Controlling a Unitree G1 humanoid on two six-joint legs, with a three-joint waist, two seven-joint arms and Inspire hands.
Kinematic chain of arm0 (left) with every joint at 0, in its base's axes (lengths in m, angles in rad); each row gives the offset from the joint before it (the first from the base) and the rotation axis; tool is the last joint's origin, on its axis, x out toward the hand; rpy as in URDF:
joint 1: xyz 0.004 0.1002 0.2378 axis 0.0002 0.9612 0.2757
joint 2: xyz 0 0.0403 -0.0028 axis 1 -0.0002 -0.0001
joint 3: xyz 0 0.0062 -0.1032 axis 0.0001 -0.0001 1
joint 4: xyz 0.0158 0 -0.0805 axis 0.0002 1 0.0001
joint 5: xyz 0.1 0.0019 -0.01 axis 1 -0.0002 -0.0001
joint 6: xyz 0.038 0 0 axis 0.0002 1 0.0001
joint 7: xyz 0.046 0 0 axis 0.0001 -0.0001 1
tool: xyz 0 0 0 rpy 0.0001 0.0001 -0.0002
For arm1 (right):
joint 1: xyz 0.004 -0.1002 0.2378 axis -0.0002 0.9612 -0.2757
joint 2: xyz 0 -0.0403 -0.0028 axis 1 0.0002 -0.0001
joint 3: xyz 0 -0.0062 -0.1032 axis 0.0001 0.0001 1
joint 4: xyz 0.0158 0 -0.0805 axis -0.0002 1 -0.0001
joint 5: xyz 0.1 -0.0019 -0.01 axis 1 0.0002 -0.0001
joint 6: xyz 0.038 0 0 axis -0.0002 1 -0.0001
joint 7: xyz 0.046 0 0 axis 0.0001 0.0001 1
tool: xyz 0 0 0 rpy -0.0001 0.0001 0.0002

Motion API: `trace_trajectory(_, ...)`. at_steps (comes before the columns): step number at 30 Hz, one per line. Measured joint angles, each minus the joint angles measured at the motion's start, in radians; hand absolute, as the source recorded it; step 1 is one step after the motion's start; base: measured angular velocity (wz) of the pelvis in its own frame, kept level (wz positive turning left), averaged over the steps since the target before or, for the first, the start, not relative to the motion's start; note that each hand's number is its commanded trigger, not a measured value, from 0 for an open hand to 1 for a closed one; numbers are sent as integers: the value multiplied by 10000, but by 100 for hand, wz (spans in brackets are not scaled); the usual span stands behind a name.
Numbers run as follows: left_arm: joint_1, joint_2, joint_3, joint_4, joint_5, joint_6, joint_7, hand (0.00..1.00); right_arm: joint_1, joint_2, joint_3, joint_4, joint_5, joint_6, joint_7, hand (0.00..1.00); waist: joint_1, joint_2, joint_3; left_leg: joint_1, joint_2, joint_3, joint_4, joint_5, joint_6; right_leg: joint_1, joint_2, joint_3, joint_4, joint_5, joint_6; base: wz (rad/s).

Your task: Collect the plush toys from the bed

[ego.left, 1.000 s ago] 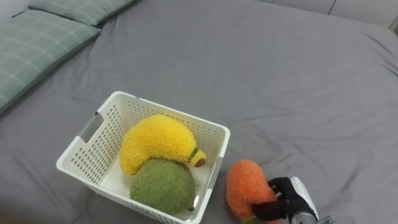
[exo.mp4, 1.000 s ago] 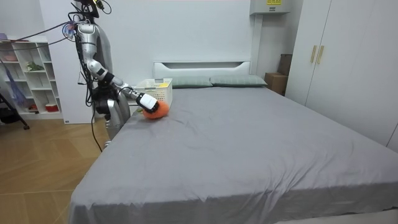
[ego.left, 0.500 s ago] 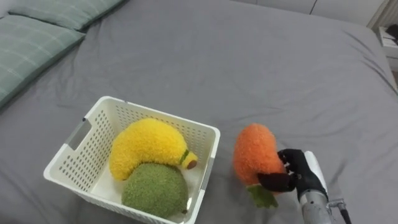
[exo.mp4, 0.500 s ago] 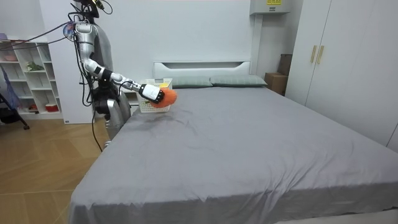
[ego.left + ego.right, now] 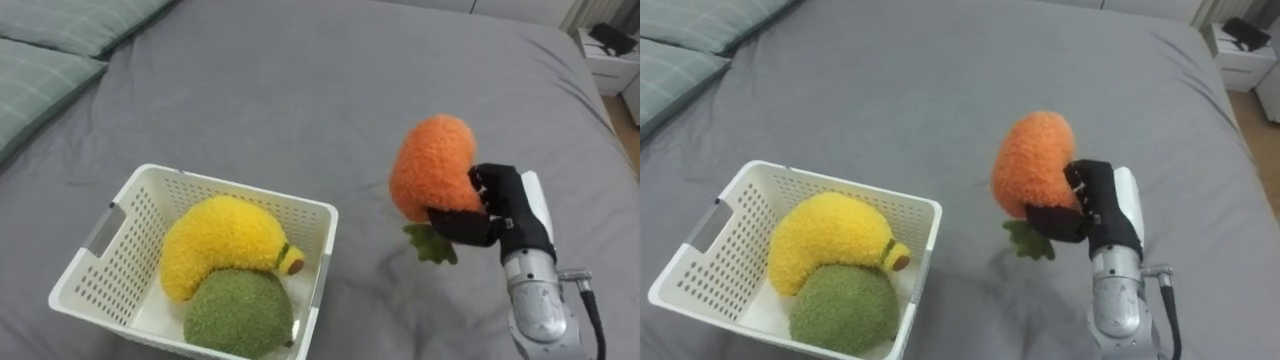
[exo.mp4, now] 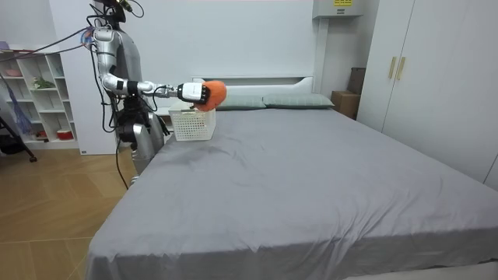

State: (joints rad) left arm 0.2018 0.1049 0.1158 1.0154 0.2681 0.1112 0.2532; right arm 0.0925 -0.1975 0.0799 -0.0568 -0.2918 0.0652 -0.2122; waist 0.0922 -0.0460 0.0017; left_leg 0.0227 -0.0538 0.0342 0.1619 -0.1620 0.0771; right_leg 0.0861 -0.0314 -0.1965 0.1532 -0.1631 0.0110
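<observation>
While basket sits on bed, orange toy is held up to its right

As it rests on the grey bed (image 5: 300, 90), the white basket (image 5: 100, 272) holds a yellow plush banana (image 5: 215, 245) and a green plush ball (image 5: 238, 312), touching. Right of the basket and higher than its rim, an orange plush carrot (image 5: 430, 170) is off the bed, with the right hand (image 5: 502, 208) curled round its lower end.

home bedroom | grey bed (image 6: 311, 179) | pillows (image 6: 296, 100) | wardrobe (image 6: 436, 85) | shelf (image 6: 35, 101)
</observation>
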Motion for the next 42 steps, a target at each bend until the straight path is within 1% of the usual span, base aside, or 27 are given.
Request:
trace_trajectory(2, -58, -3, -6, 33, -10, 1, 3, 0, -102, -3, 199, -239, -316, 1, 122, 100, 33, -57, -19, -7, 4, -1, 1, 0, -1, -2, 3, -4, 2, 0, 0, 0)
trace_trajectory(3, -190, -6, -9, 186, -20, -12, 4, 0, -149, -4, 265, -383, -468, 14, 262, 100, 169, -76, -18, -13, 4, 8, 9, 0, 0, -12, 4, 4, 3, 1, -2, 0)
trace_trajectory(5, -325, -5, -8, 301, -40, -13, 5, 0, -178, -6, 361, -709, -498, 29, 444, 100, 312, -92, -19, -15, 11, 50, 8, -1, 0, -33, 2, 20, 8, 8, -9, -5)
trace_trajectory(7, -374, -2, -6, 301, -232, -13, 9, 0, -411, -4, 547, -973, -478, 44, 629, 100, 414, -84, -14, -6, 18, 81, 5, -2, 1, -39, 2, 42, 10, 13, -13, -5)
trace_trajectory(9, -509, 0, -7, 427, -398, -77, 39, 0, -769, -3, 742, -1351, -539, 150, 792, 100, 557, -84, -14, -2, 19, 82, -4, -2, 1, -34, 3, 21, 13, 15, -14, 0)
trace_trajectory(12, -712, 16, -8, 1044, -370, -126, 66, 0, -1414, 29, 1224, -1792, -833, 242, 1075, 100, 616, -99, -13, -10, 28, 76, -10, -2, -3, -20, 13, -49, 2, 15, -14, 1)
trace_trajectory(13, -714, 15, -8, 1067, -371, -122, 65, 0, -1529, 29, 1340, -1881, -926, 241, 1100, 100, 635, -110, -9, -12, 31, 75, -10, -3, -3, -20, 14, -59, -1, 15, -14, 0)
trace_trajectory(14, -705, 21, -11, 1093, -371, -114, 66, 0, -1690, 34, 1496, -2003, -984, 229, 1185, 100, 766, -141, -8, -7, 37, 77, -10, -9, -12, -18, 20, -63, -8, 15, -15, 0)
trace_trajectory(16, -698, 48, -16, 1096, -375, -96, 66, 0, -1881, 34, 1733, -2000, -1003, 238, 1306, 100, 865, -215, -16, -5, 41, 69, -3, -10, -14, -7, 20, -89, -20, 16, -15, 4)
trace_trajectory(18, -701, 64, -21, 1097, -374, -89, 73, 0, -1988, 61, 2030, -1999, -1062, 251, 1512, 100, 1086, -307, 8, -6, 41, 66, -7, -9, -14, -13, 13, -111, -24, 16, -15, 0)
trace_trajectory(19, -700, 64, -19, 1101, -378, -83, 82, 0, -2002, 68, 2120, -2000, -1062, 255, 1565, 100, 1105, -331, 14, -8, 39, 57, -5, -9, -14, -13, 10, -124, -24, 17, -15, 0)
trace_trajectory(20, -700, 82, -27, 1106, -399, -80, 116, 0, -2013, 106, 2291, -1999, -1062, 269, 1702, 100, 1142, -365, 40, -34, 37, 32, -4, -9, -13, -10, 6, -149, -23, 19, -15, 7)
trace_trajectory(22, -713, 161, -151, 1115, -411, -81, 194, 0, -2112, 107, 2621, -1998, -1042, 382, 1914, 100, 1184, -438, 65, -96, 34, -29, 30, -9, -13, -23, 2, -219, -22, 20, -16, 8)
trace_trajectory(23, -766, 209, -208, 1121, -403, -82, 194, 0, -2144, 100, 2745, -2000, -1049, 400, 2067, 100, 1266, -495, 62, -124, 34, -46, 45, -9, -14, -41, 0, -230, -22, 24, -18, 3)
trace_trajectory(24, -812, 237, -206, 1121, -392, -83, 194, 0, -2197, 81, 2895, -1999, -1053, 467, 2201, 100, 1364, -528, 41, -133, 33, -44, 44, -10, -14, -52, 0, -224, -22, 25, -19, 0)
trace_trajectory(27, -895, 289, -196, 1120, -376, -82, 194, 0, -2439, 87, 3229, -2000, -1063, 526, 2541, 100, 1487, -571, 11, -160, 19, -106, 48, -10, -12, -54, 1, -257, -23, 30, -18, 3)
trace_trajectory(29, -964, 306, -207, 1120, -379, -64, 194, 0, -2613, 91, 3379, -1999, -1063, 664, 2656, 100, 1611, -579, 6, -166, 16, -120, 53, -9, -12, -53, -1, -271, -25, 30, -18, 4)
trace_trajectory(31, -1000, 319, -197, 1115, -368, -59, 193, 0, -2794, 99, 3491, -1973, -1094, 689, 2740, 100, 1763, -580, 5, -159, 15, -134, 53, -7, -13, -46, 0, -277, -31, 30, -18, 0)
trace_trajectory(32, -1002, 326, -224, 1085, -372, -15, 183, 0, -2923, 125, 3627, -1965, -1151, 714, 2794, 100, 1901, -573, 9, -136, 15, -129, 49, -7, -13, -41, 2, -274, -32, 30, -18, 0)
trace_trajectory(34, -996, 337, -237, 1055, -373, 75, 161, 0, -3066, 119, 3895, -1940, -1353, 819, 2961, 100, 1950, -565, 14, -114, 16, -133, 50, -7, -13, -20, 0, -277, -32, 30, -18, 0)
trace_trajectory(36, -989, 372, -277, 1052, -371, 160, 72, 0, -3092, 163, 4109, -1891, -1449, 948, 3214, 99, 2114, -555, 23, -117, 12, -133, 55, -7, -12, -23, -4, -281, -33, 30, -18, 0)
trace_trajectory(37, -989, 401, -362, 1045, -371, 181, 45, 0, -3092, 168, 4141, -1889, -1450, 1008, 3294, 69, 2137, -556, 24, -123, 11, -136, 55, -7, -12, -25, -7, -282, -33, 30, -18, 0)
trace_trajectory(38, -989, 454, -434, 1037, -369, 203, -4, 0, -3092, 253, 4186, -1864, -1450, 1096, 3424, 58, 2180, -559, 27, -131, 7, -165, 55, -7, -12, -26, -11, -291, -32, 30, -18, 4)
trace_trajectory(39, -982, 474, -431, 1036, -327, 231, -8, 0, -3093, 284, 4224, -1769, -1472, 1112, 3490, 24, 2215, -561, 33, -135, 5, -179, 54, -8, -12, -25, -12, -302, -32, 30, -18, 4)
trace_trajectory(40, -976, 475, -431, 1035, -288, 246, -8, 0, -3093, 319, 4238, -1687, -1480, 1113, 3518, 24, 2228, -560, 34, -136, 4, -180, 54, -8, -12, -24, -12, -311, -31, 30, -17, 0)
trace_trajectory(41, -974, 473, -435, 1035, -213, 302, -8, 0, -3093, 345, 4257, -1482, -1493, 1126, 3580, 0, 2231, -556, 38, -142, 2, -190, 54, -8, -12, -23, -14, -331, -31, 30, -18, 0)
trace_trajectory(42, -974, 474, -451, 1035, -200, 325, -1, 0, -3093, 376, 4336, -1339, -1494, 1226, 3626, 0, 2267, -561, 47, -146, 1, -192, 54, -8, -12, -26, -14, -328, -30, 30, -18, 0)
